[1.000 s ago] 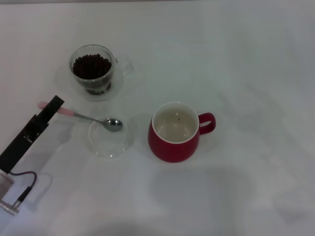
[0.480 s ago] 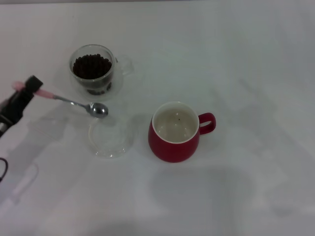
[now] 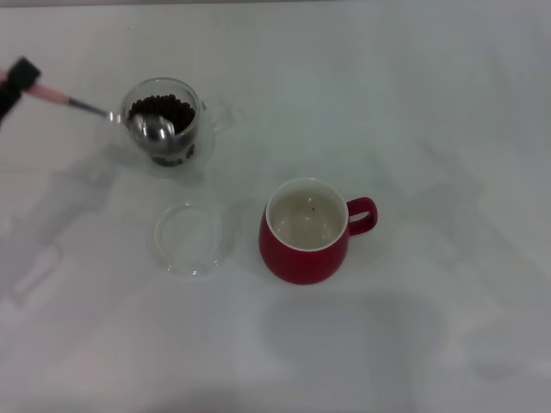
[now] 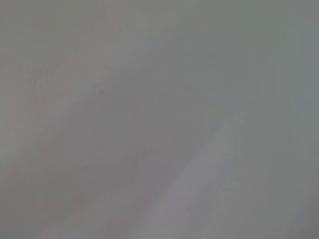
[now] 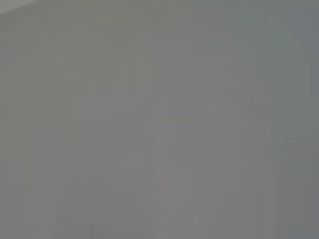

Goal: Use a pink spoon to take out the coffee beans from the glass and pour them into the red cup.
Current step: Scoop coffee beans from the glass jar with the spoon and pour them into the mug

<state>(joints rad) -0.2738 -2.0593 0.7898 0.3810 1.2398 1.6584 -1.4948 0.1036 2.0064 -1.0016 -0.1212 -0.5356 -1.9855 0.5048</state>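
Coffee beans [image 3: 164,112], small and near-black, are heaped in the clear double-walled glass mug [image 3: 165,125], which stands to the right of the left gripper [image 3: 15,82] in the head view. The rounded deep-red ceramic cup [image 3: 306,231], cream inside, is set well apart, farther right and nearer the robot. A shallow round clear glass dish [image 3: 194,238] lies between them. The scooping step is judged to be in hand: the pink-handled metal spoon [image 3: 103,110] is clenched at its handle end, its bowl raised high over the beans. Next, the bowl should be dipped, levelled and lifted. Only the gripper's tip is seen at the frame edge, reaching rightward. The right gripper is not seen.
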